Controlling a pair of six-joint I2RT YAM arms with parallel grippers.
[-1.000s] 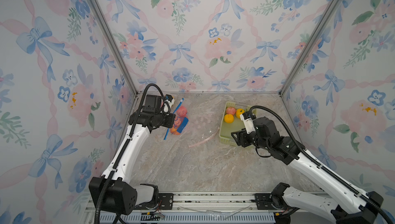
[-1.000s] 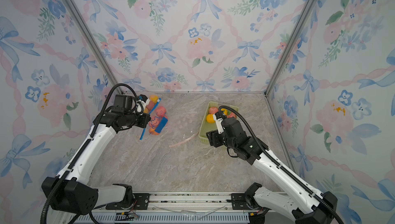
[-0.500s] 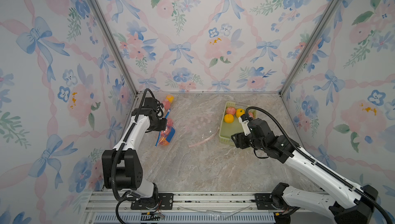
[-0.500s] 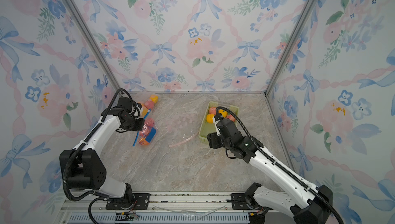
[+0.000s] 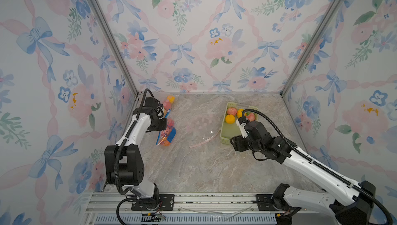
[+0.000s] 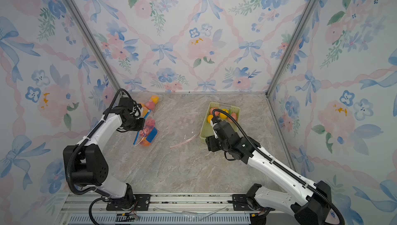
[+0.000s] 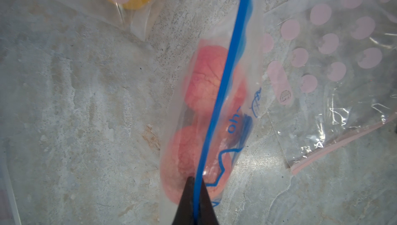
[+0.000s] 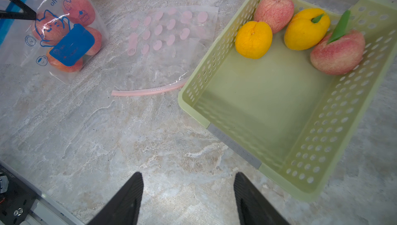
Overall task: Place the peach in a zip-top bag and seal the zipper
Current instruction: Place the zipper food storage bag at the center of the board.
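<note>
- Left wrist view: the left gripper (image 7: 196,181) has its dark tapered fingers pressed together on the thin blue zipper strip (image 7: 223,78) of a clear, crinkly printed bag (image 7: 247,105). Fuzzy pink peaches (image 7: 204,78) sit inside, just beyond the fingertips.
- Right wrist view: the right gripper (image 8: 188,175) is spread wide and holds nothing, above the marbled stone tabletop (image 8: 129,127).
- Just beyond its fingertips stands a perforated pale-green plastic basket (image 8: 335,105) with two rosy peaches (image 8: 274,9) and two smooth yellow fruits (image 8: 253,39).
- A flat pink-dotted bag (image 8: 169,41) lies between the two grippers.
</note>
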